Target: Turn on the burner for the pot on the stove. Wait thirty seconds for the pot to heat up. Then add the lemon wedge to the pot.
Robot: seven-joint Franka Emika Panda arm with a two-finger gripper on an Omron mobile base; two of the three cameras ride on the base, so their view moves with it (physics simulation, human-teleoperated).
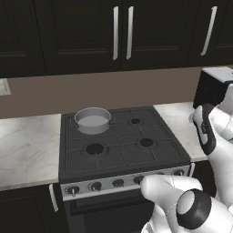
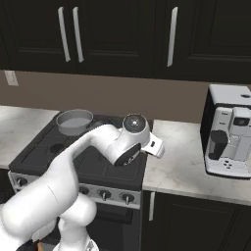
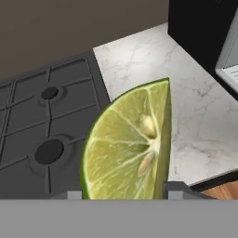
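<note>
In the hand view a yellow-green lemon wedge (image 3: 132,148) fills the middle, with my gripper (image 3: 123,193) shut on it; one fingertip shows on each side of its base. Below it lie the right side of the black stove (image 3: 28,135) and the marble counter. The silver-grey pot (image 1: 93,120) (image 2: 74,121) stands on the stove's (image 1: 118,150) back left burner, well left of my hand (image 2: 154,145). My hand hovers over the stove's right edge; in both base views the arm hides the fingers and the wedge.
Dark knobs (image 1: 95,185) (image 2: 104,194) line the stove's silver front strip. A coffee machine (image 2: 229,135) (image 1: 214,86) stands on the marble counter (image 2: 181,162) to the right. More counter (image 1: 27,145) lies left of the stove. Dark cabinets hang above.
</note>
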